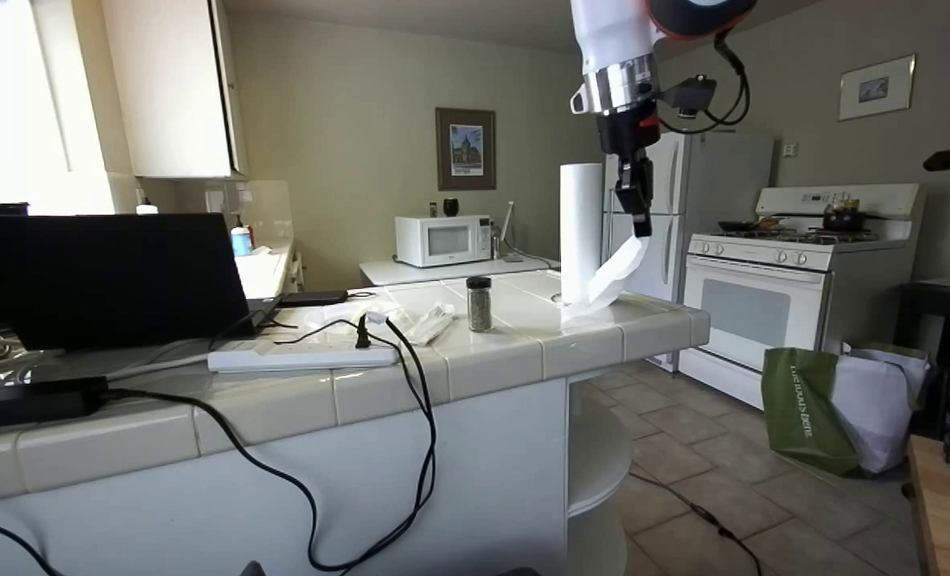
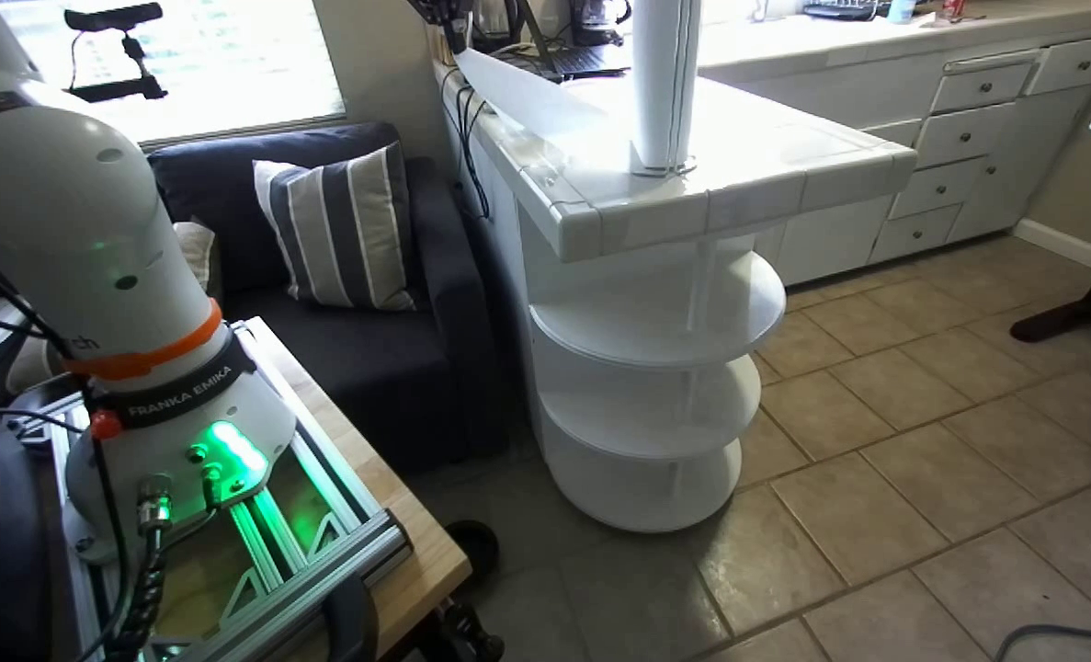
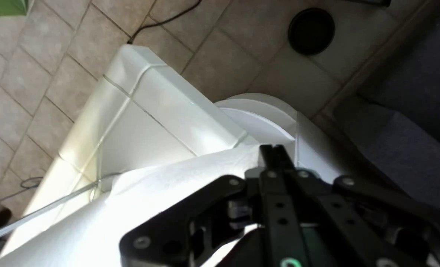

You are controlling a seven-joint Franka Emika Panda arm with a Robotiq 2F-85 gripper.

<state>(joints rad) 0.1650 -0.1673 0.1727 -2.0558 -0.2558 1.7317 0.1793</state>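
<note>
The worktop (image 1: 523,294) bore the roll (image 1: 580,228) upright near a corner; your claw (image 1: 643,233) was clamped on its outstretched sheet (image 1: 619,269), and a hard tug risked tearing that or toppling the roll.

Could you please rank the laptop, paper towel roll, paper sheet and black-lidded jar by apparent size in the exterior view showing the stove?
From largest to smallest:
Laptop
Paper towel roll
Paper sheet
Black-lidded jar

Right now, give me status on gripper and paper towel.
Gripper shut on paper towel sheet. Sheet slants down toward upright roll; join unclear. Lidded jar stands apart from sheet.
</note>
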